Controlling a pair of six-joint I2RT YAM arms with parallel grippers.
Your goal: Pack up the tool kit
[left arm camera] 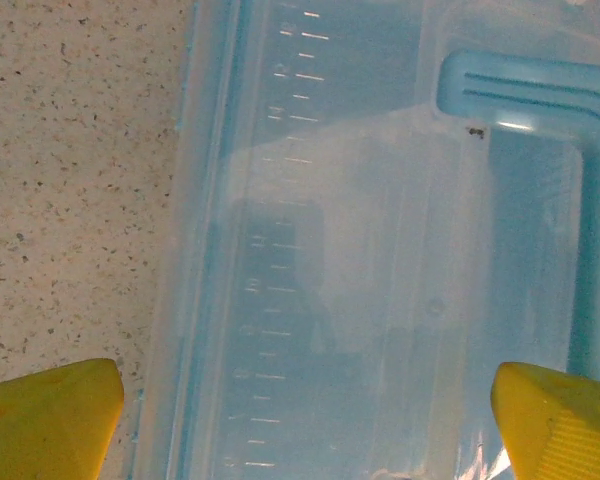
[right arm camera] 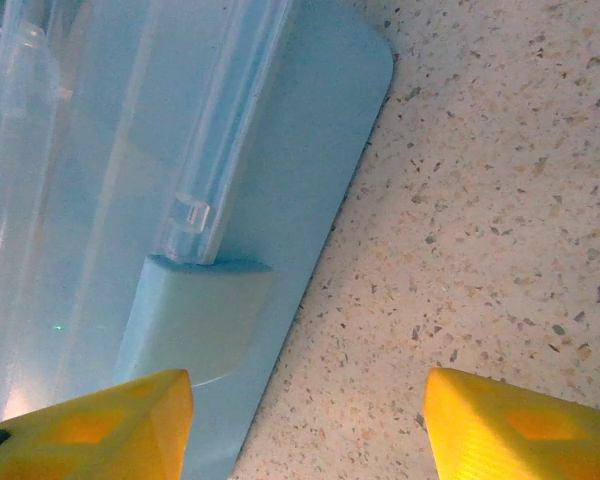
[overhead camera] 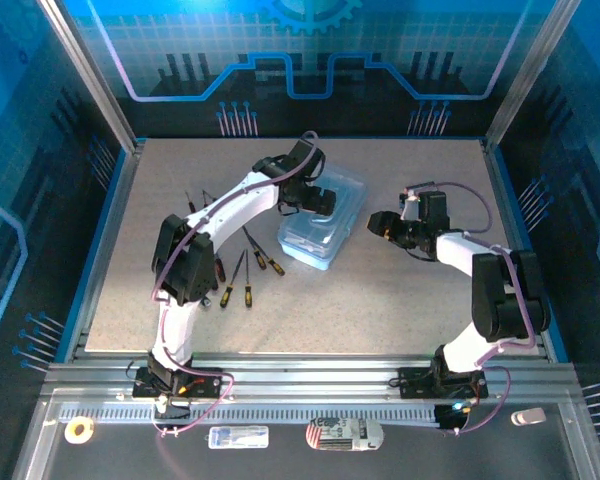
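While roughly seven screwdrivers lie loose on the worktop, left of centre, one clear blue tool box sits just beyond; right end effector beside it, left end effector above it, the left spread wide, the right partly open, both empty

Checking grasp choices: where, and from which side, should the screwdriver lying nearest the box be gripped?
Probably its handle, from straight above with the jaws spanning it. The screwdriver lies flat on the table, and the handle is its thickest part.
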